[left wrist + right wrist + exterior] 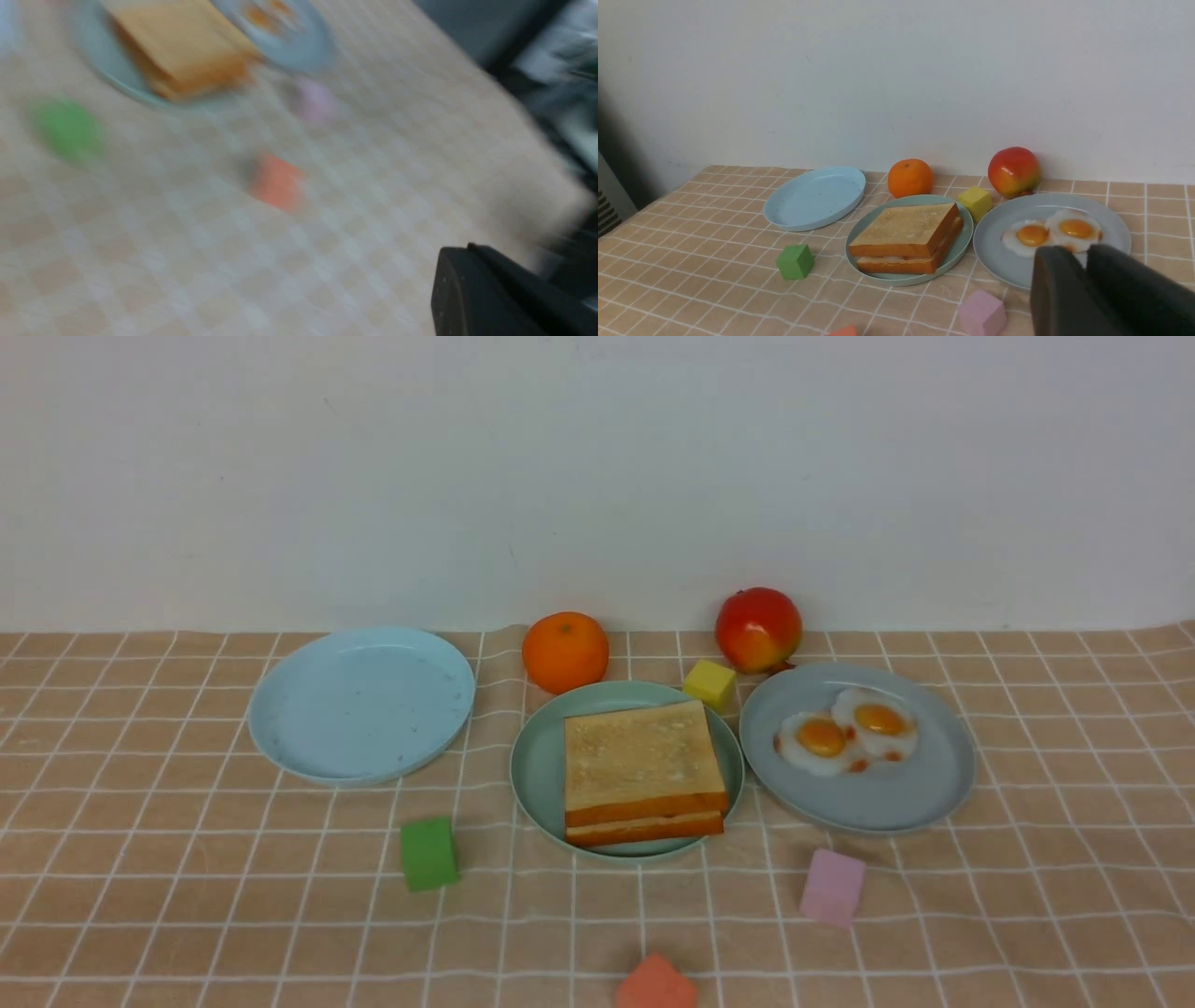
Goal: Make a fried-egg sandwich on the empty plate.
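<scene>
Two toast slices point(642, 751) lie stacked on the mint-green plate point(537, 765) at the table's middle, with a thin pale layer between them. The single fried egg is hidden. The stack also shows in the right wrist view point(903, 224) and, blurred, in the left wrist view point(182, 42). Neither gripper shows in the front view. My right gripper point(1083, 254) is part open and empty, held back on the near side of the grey-blue plate. My left gripper point(469, 247) shows as a dark blurred block with its fingers together, empty, far from the plates.
The joined pair of fried eggs point(845, 733) lies on the grey-blue plate point(896, 793) at the right. A bare sky-blue plate point(359, 700) is at the left. An orange point(565, 651), an apple point(758, 628) and a yellow cube point(709, 683) sit behind. Green point(429, 852), pink point(833, 887) and orange-red point(656, 985) blocks lie in front.
</scene>
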Controlling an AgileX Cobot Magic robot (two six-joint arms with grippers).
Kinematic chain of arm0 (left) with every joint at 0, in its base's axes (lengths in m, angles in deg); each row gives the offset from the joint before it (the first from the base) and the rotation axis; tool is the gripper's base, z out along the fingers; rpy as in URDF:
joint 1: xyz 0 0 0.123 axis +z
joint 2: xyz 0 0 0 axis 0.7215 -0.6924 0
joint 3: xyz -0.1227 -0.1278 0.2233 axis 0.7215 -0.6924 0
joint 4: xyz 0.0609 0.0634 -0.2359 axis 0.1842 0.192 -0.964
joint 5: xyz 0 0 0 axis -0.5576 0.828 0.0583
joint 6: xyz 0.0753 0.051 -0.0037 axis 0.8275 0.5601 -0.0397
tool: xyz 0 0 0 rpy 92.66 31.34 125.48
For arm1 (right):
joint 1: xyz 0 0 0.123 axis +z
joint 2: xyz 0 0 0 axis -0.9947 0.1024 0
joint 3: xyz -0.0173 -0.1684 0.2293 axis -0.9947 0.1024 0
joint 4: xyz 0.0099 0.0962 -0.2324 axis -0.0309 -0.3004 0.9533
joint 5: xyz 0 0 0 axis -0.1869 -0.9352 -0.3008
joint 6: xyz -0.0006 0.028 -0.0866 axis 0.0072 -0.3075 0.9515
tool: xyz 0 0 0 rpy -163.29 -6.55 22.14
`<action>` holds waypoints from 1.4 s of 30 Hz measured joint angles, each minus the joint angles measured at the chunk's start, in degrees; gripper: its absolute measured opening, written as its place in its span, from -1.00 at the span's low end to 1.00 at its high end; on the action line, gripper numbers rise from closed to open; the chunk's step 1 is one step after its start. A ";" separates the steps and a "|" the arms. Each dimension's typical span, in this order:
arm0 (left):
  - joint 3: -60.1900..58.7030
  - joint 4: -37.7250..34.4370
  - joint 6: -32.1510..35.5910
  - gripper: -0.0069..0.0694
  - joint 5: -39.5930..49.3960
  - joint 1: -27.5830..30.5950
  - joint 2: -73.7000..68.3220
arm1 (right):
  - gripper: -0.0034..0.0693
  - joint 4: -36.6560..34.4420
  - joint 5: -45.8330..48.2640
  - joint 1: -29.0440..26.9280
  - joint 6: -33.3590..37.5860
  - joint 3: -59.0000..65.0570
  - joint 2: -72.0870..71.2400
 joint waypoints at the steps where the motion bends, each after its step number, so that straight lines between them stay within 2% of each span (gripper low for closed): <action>1: -0.43 0.69 0.07 -0.85 -0.70 0.20 0.00 | -0.61 0.00 0.00 0.00 0.00 0.00 0.00; 2: -5.14 7.15 0.35 -0.85 -7.22 2.27 3.64 | -0.60 0.04 0.00 0.00 0.00 0.00 0.00; 5: -14.17 16.88 -3.16 -0.85 -17.55 6.80 9.78 | -0.59 -0.01 0.00 0.00 0.00 0.00 0.00; 8: -23.49 23.73 -9.49 -0.85 -25.04 10.73 15.49 | -0.58 -0.02 0.00 0.00 0.00 0.00 0.00; 11: -31.85 26.90 -15.85 -0.85 -28.07 14.49 18.13 | -0.56 -0.02 -0.07 0.00 0.00 0.00 0.00; 15: -34.23 27.73 -21.54 -0.85 -22.26 16.72 18.21 | -0.56 0.00 0.03 0.00 0.00 0.00 0.07; 18: -34.36 27.99 -22.68 -0.84 -21.15 16.51 18.21 | -0.54 0.04 0.07 0.00 0.00 0.00 0.07; 42: -34.36 28.63 -23.14 -0.82 -21.19 16.25 18.21 | -0.50 0.04 0.07 0.00 -0.02 0.00 0.07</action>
